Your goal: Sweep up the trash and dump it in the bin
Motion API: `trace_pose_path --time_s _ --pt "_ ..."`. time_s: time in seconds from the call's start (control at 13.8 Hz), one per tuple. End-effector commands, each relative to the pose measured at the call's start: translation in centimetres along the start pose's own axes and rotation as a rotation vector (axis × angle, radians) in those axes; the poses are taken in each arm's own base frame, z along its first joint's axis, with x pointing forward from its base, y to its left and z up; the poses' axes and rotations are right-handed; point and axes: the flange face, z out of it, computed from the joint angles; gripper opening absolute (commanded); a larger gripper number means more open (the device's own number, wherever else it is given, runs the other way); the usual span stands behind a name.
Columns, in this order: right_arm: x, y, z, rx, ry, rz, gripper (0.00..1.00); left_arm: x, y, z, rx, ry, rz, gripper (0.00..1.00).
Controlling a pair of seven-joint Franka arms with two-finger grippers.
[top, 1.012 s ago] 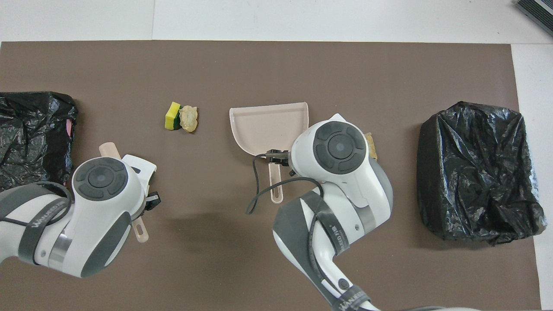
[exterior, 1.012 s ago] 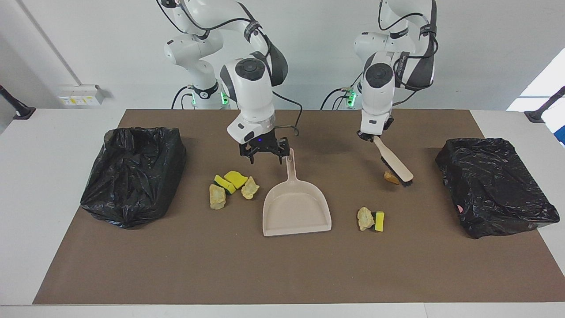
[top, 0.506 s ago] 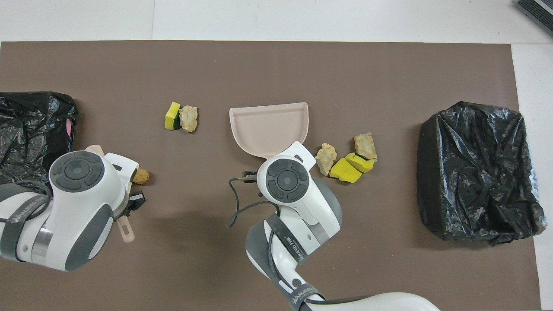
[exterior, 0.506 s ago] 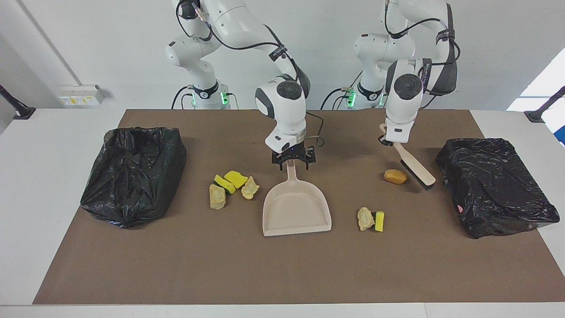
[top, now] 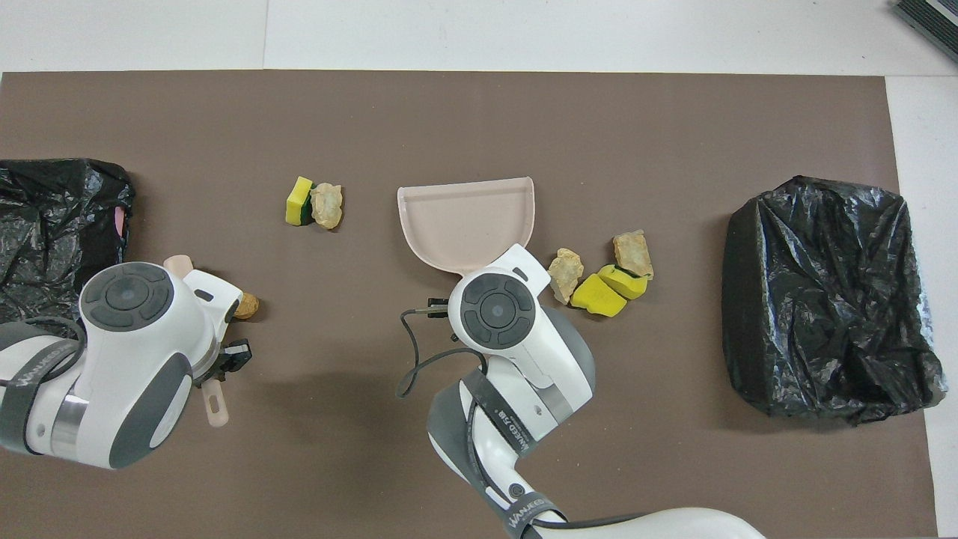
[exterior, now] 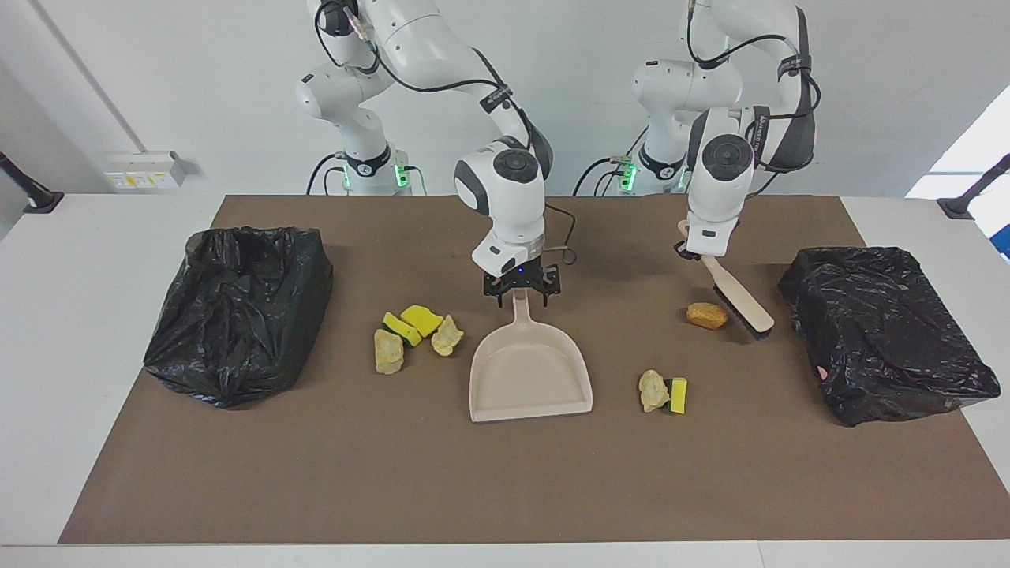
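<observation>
1. On the brown mat (exterior: 505, 489) covering the desk (exterior: 95, 379), a beige dustpan (exterior: 530, 377) lies flat mid-table, its handle pointing toward the robots.
2. The right end effector (exterior: 521, 289) sits at that handle's tip, fingers spread to either side of it; whether they touch it cannot be told.
3. The left end effector (exterior: 694, 251) is pinched on the handle of a brush (exterior: 737, 298), whose bristles slope down to the mat.
4. Just beside the bristles lies the golden-brown lump (exterior: 707, 315).
5. Two sponge pieces (exterior: 415, 323) and two beige chunks (exterior: 388, 351) cluster beside the dustpan, toward the right arm's end.
6. Another chunk (exterior: 652, 390) touches a sponge piece (exterior: 678, 395) farther from the robots than the lump.
7. A black-bagged bin (exterior: 237, 312) stands at the right arm's end, another (exterior: 884, 331) at the left's.
</observation>
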Motion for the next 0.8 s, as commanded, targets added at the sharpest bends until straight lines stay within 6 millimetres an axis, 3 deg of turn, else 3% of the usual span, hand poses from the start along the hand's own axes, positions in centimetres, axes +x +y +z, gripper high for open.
trace_pose_path --time_s 0.0,0.22,0.36,0.65,0.72 --pt "-0.1 0.4 -1.2 -0.010 -0.003 -0.028 0.75 -0.3 -0.3 0.1 -0.024 -0.015 0.005 0.00" --pt "-0.2 0.4 -1.9 -0.014 -0.012 -0.031 0.75 -0.5 0.0 0.1 -0.057 -0.034 -0.001 0.00" --pt "-0.1 0.5 -2.0 -0.018 -0.017 -0.028 0.67 -0.1 0.6 0.1 -0.094 -0.037 0.001 0.00" --pt "-0.2 0.5 -2.0 -0.021 -0.020 -0.037 0.03 0.9 1.2 -0.4 -0.194 -0.029 0.045 0.00" --pt "-0.2 0.6 -2.2 -0.023 -0.025 -0.047 0.00 1.5 1.2 -0.7 -0.203 -0.026 0.041 0.00"
